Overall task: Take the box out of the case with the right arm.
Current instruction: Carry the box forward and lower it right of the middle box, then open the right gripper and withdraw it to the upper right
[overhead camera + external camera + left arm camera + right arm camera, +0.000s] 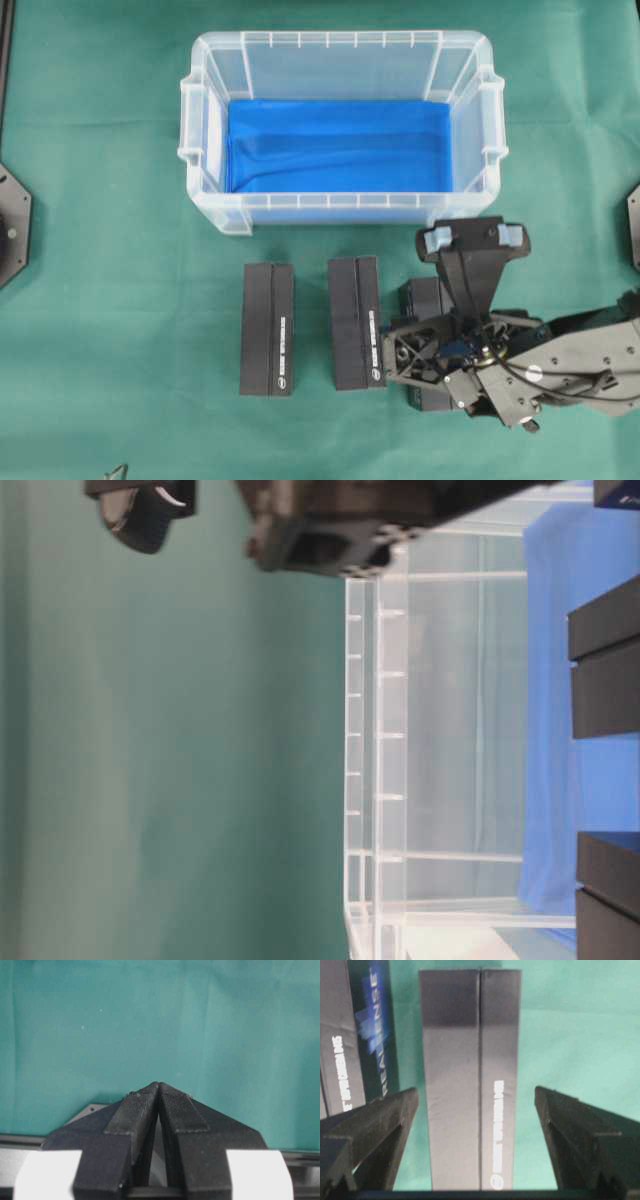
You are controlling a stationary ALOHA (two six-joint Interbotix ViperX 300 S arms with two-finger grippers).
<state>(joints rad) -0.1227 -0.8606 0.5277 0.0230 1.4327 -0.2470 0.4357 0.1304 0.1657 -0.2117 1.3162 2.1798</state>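
Two black boxes, one at left and one mid, lie side by side on the green tabletop just in front of the case, whose blue-lined floor holds nothing. A third box, long, matte black with small white print, lies on the cloth outside the case under the right claw, which stands wide, fingers clear of both its sides. The left claw is closed over bare cloth.
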